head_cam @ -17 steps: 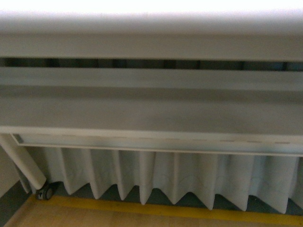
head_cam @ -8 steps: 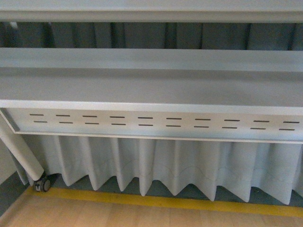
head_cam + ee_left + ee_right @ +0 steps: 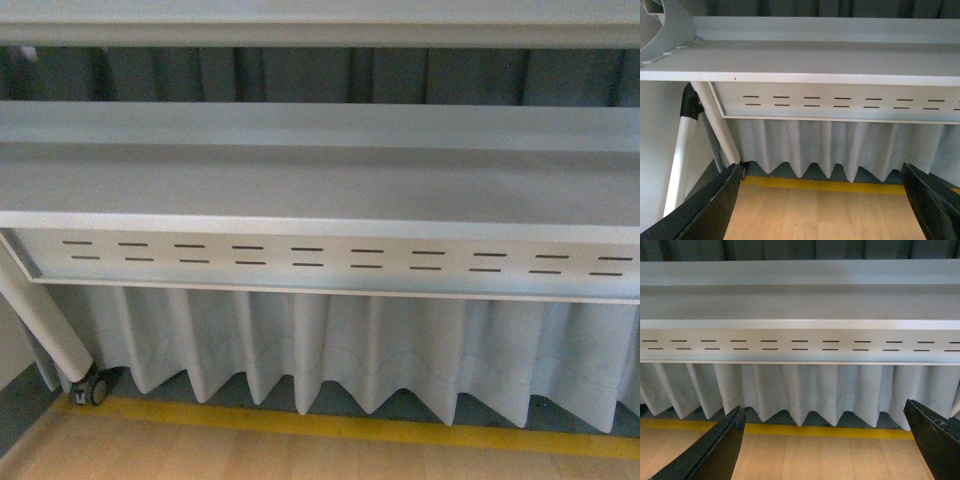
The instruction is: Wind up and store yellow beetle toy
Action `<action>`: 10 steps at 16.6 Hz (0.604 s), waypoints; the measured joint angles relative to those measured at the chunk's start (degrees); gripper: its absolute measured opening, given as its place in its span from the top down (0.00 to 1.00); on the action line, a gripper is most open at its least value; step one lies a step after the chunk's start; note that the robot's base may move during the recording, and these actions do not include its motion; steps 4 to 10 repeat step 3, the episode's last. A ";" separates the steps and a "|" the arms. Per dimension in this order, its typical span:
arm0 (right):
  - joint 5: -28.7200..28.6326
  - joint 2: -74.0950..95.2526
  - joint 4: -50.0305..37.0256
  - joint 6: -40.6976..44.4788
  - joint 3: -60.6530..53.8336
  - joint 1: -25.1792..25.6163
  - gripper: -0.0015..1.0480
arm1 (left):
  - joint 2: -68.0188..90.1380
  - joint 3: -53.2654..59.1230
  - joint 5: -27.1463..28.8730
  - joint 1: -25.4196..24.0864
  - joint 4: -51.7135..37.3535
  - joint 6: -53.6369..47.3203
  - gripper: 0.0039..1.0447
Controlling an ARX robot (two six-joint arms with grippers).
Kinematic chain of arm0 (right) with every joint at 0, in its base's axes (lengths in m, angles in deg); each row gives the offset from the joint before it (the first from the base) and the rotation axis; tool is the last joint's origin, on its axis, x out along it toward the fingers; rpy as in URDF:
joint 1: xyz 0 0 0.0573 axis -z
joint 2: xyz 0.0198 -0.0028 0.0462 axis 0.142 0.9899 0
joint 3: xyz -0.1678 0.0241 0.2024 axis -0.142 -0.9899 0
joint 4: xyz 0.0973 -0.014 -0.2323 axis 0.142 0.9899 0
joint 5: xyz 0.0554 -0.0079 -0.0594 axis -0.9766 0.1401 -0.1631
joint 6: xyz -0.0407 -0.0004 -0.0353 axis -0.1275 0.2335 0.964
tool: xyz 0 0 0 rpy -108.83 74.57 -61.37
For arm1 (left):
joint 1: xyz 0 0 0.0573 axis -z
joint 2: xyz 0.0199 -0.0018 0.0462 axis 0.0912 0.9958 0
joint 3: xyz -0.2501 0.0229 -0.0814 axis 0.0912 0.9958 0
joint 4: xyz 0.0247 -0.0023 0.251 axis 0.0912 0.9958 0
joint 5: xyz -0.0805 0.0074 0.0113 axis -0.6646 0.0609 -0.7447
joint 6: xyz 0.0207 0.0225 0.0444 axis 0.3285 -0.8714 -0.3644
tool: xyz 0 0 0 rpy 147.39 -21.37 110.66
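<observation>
The yellow beetle toy is out of view in every frame. My left gripper [image 3: 822,205] is open and empty, its two black fingers [image 3: 710,210] spread wide over the wooden floor. My right gripper [image 3: 825,447] is open and empty too, its black fingers [image 3: 720,450] spread wide over the floor. Neither arm shows in the front view.
A grey table [image 3: 320,190] with a slotted front panel [image 3: 340,258] fills the front view; it also shows in both wrist views. A pleated white curtain [image 3: 350,350] hangs below it. A table leg with a caster [image 3: 92,388] stands at left. Yellow tape [image 3: 330,428] crosses the wooden floor.
The front view has shifted and sharpened since a second ago: the table edge sits higher and its slotted panel shows clearly. Since half a second ago it has barely changed.
</observation>
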 joint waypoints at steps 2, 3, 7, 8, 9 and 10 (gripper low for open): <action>0.02 0.00 0.00 0.00 0.00 0.00 0.06 | 0.00 0.00 0.00 0.00 0.00 0.00 0.06; 0.02 0.00 0.00 0.00 0.00 0.00 0.06 | 0.00 0.00 0.00 0.00 0.00 0.00 0.06; 0.02 0.00 0.00 0.00 0.00 0.00 0.06 | 0.00 0.00 0.00 0.00 0.00 0.00 0.06; 0.02 0.00 0.00 0.00 0.00 0.00 0.06 | 0.00 0.00 0.00 0.00 0.00 0.00 0.06; 0.02 0.00 0.00 0.00 0.00 0.00 0.06 | 0.00 0.00 0.00 0.00 0.00 0.00 0.06; 0.02 0.00 0.00 0.00 0.00 0.00 0.06 | 0.00 0.00 0.00 0.00 0.00 0.00 0.06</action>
